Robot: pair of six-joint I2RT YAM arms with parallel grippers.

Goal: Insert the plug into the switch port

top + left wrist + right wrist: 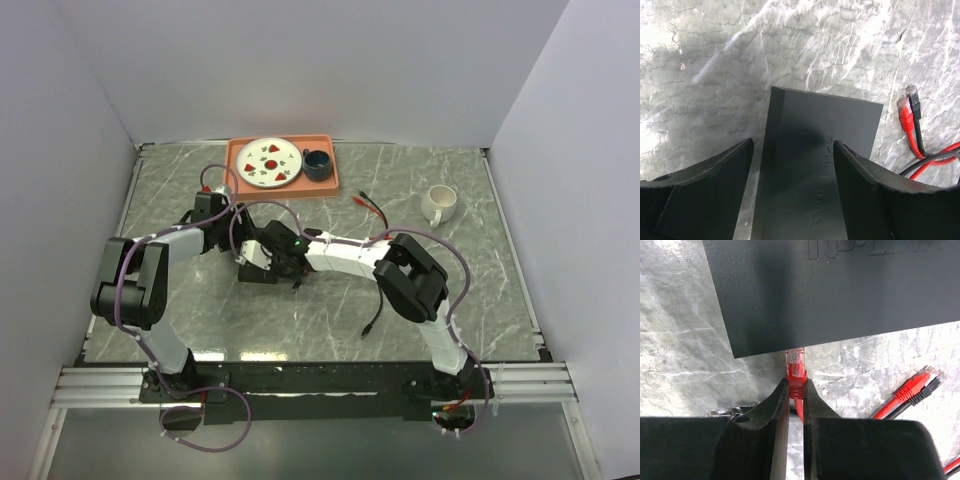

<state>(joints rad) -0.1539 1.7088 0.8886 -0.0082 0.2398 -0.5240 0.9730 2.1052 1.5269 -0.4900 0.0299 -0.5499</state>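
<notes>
Grey marbled worktop (450,290). Black switch (825,145) lies flat left of centre, under both wrists. Left tool (792,150) is spread wide, one finger over each long side of the switch; contact not discernible. Right tool (796,387) is pressed together, pinching the red plug (796,365) by its boot. The plug's clear tip meets the switch's side edge; seating can't be told. Spare red and black cable ends (915,387) lie close by.
</notes>
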